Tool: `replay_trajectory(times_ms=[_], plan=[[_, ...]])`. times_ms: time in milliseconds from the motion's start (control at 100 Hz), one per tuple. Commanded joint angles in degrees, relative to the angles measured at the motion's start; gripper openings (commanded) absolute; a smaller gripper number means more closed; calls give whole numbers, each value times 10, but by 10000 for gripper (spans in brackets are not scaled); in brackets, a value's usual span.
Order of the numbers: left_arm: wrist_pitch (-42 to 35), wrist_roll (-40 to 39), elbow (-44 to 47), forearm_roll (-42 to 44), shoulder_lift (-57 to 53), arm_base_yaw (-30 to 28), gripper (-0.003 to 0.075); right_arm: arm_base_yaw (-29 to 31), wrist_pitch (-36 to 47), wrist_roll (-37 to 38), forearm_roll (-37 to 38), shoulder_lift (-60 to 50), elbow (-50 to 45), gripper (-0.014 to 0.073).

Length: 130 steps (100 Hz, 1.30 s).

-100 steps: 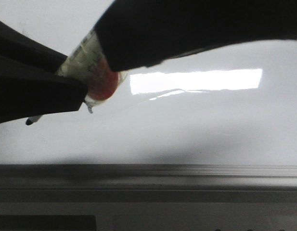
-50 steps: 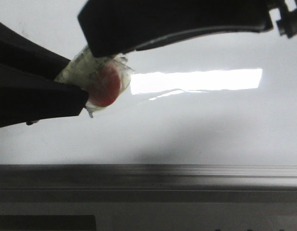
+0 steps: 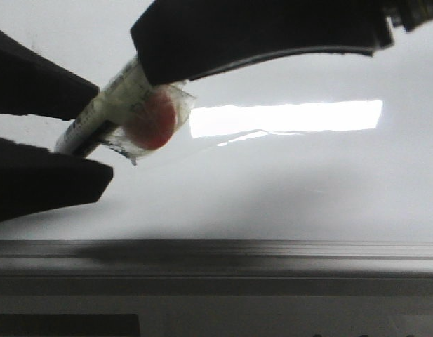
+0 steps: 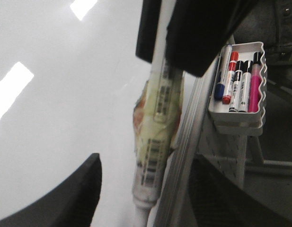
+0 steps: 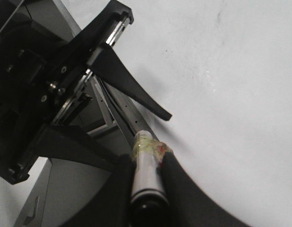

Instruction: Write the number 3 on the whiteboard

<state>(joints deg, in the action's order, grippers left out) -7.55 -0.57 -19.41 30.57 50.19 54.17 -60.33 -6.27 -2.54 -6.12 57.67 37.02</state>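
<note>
While the whiteboard (image 3: 307,189) lay flat and glossy under me, I found no ink on it in any view, so the number 3 had not been started as far as I could tell. Its grey frame strip (image 3: 272,253) ran along the near edge, and both my tools hung close to that edge, toward its left end.

My left gripper (image 3: 97,140) stood spread, one finger on each side of the marker (image 4: 155,142), and I could see a gap on either side. My right gripper (image 5: 146,163) was pressed onto the barrel near its back end, pinching the marker.

A wrap of clear tape with a red patch (image 3: 151,126) bulged around the barrel between the two tools. I could not make out the tip, or whether a cap covered it.

A small tray (image 4: 261,52) of spare pens was fixed just outside the frame.

To do this step well, I judged that the left gripper should draw straight back along the near edge without brushing the tape. The right hold looked far back, so I would press lightly to stop the marker pivoting. I would also bring it over open board, away from the frame, before touching down for the top curve.
</note>
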Motion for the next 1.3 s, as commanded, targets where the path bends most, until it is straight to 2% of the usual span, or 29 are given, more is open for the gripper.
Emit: replay_trajectory(times_ms=[0,150,340,460,680,1060,1290], plan=[[22,-3,-13,-27,-30,3,440,9,34,-5,5,-5,31,-64],[79,-4,-13,-71,-102,3,440,39,-45,-5,5,-4,83,-64],[138,-4,-13,-74,-183,3,440,67,-102,-5,16,-2,151,-64],[139,-6,-13,-75,-206,3,434,91,-137,-5,24,15,185,-64],[138,-8,-13,-75,-208,3,354,118,-159,-5,38,60,227,-64],[127,-8,-13,-75,-208,3,353,163,-163,-5,75,102,262,-64],[127,-8,-13,-75,-208,3,353,188,-236,-5,92,74,279,-64]])
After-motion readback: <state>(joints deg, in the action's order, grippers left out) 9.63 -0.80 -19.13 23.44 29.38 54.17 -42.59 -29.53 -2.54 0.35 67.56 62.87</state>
